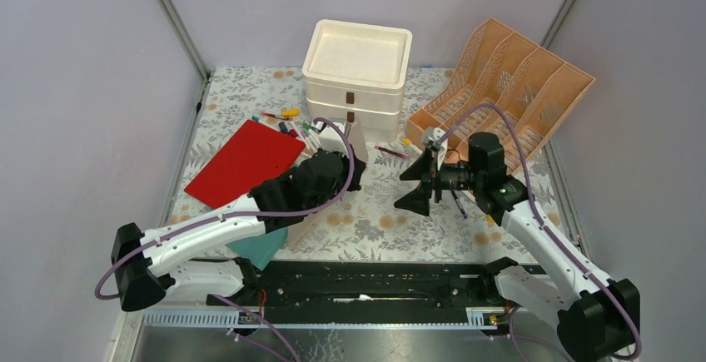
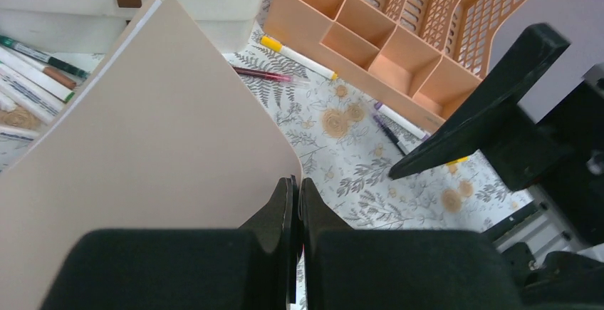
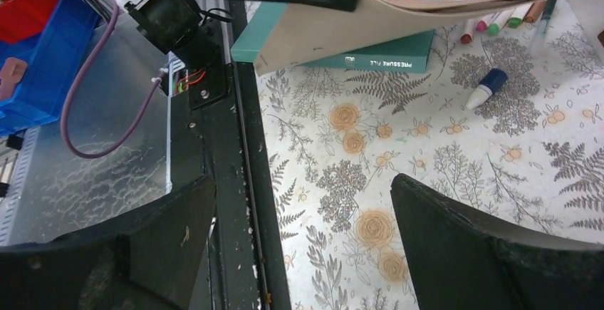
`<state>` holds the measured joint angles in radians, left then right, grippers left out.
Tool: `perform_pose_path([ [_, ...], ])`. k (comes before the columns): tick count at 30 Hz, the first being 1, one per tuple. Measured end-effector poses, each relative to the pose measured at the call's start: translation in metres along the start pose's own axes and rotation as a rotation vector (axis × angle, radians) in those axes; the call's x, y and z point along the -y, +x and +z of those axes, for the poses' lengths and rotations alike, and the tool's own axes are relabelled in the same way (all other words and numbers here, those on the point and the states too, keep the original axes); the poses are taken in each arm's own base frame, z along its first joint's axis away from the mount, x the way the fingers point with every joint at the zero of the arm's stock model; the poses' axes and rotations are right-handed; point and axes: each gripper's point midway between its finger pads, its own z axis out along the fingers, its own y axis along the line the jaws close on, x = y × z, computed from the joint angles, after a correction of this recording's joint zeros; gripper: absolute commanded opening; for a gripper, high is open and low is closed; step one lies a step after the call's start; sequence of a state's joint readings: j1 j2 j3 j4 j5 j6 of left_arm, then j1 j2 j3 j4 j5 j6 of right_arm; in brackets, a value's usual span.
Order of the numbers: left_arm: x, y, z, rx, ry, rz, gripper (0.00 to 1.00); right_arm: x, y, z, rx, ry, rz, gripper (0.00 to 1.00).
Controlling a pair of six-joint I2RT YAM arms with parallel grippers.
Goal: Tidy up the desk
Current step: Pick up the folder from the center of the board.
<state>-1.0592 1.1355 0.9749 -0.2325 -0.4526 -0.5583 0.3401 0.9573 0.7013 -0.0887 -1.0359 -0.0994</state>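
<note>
The counter (image 1: 375, 225), covered in a fern and orange-flower print, spreads between metal rails ahead of both arm bases. The left hand (image 2: 295, 185) is pinching the edge of a beige folder (image 2: 157, 139), which is held tilted above a teal book (image 3: 370, 57). The right hand (image 3: 303, 182) hangs spread wide over the cloth near the middle. White stacked boxes (image 1: 356, 79) and an orange file rack (image 1: 499, 87) stand at the far edge, and a red folder (image 1: 244, 162) lies to the left.

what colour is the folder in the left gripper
Beige folder; shows best in the left wrist view.
</note>
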Motion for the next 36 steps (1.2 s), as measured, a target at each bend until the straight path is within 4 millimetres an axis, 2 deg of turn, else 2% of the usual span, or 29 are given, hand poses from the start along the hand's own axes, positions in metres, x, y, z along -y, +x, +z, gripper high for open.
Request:
perform_pose_path([
  [4, 0.006, -0.002, 0.009, 0.018, -0.001, -0.053, 0.00, -0.004, -0.001, 0.019, 0.025, -0.018, 0.028, 1.00],
  [10, 0.018, -0.005, 0.029, 0.044, -0.018, -0.121, 0.00, 0.003, 0.003, 0.043, 0.056, 0.000, 0.115, 1.00],
  [14, 0.023, -0.003, 0.039, 0.055, -0.035, -0.159, 0.00, 0.010, -0.007, 0.056, 0.118, 0.036, 0.138, 1.00],
  [17, 0.026, -0.003, 0.045, 0.065, -0.051, -0.190, 0.00, 0.020, -0.012, 0.062, 0.166, 0.085, 0.169, 1.00],
  [22, 0.033, -0.009, 0.052, 0.096, -0.054, -0.257, 0.00, 0.043, -0.005, 0.069, 0.196, 0.200, 0.303, 1.00],
  [27, 0.042, -0.017, 0.058, 0.119, -0.049, -0.317, 0.00, 0.050, -0.005, 0.068, 0.232, 0.243, 0.371, 0.99],
  [36, 0.053, -0.025, 0.069, 0.145, -0.047, -0.385, 0.00, 0.057, -0.009, 0.062, 0.273, 0.304, 0.394, 0.71],
])
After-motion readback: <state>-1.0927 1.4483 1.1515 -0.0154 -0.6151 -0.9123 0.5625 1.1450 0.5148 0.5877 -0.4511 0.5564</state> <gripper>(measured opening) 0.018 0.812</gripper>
